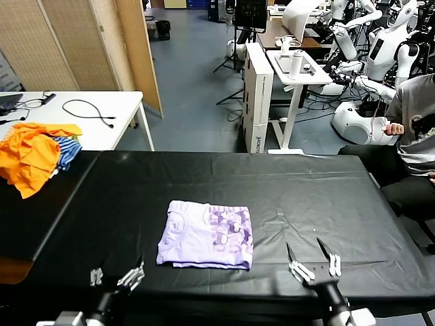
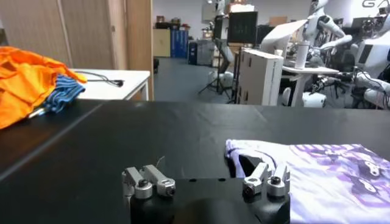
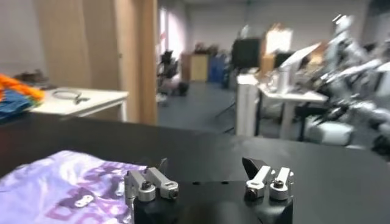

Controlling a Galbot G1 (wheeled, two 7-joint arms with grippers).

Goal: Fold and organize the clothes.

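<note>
Soft lavender T-shirt (image 1: pixel 206 235) folded rectangular — purple print up.

The head view looks forward and down over the whole black desk (image 1: pixel 326 197) from its near edge. Both wrist views sit low at that edge, facing the far edge. All three share the folded T-shirt (image 1: pixel 206 235) mid-desk.
</note>
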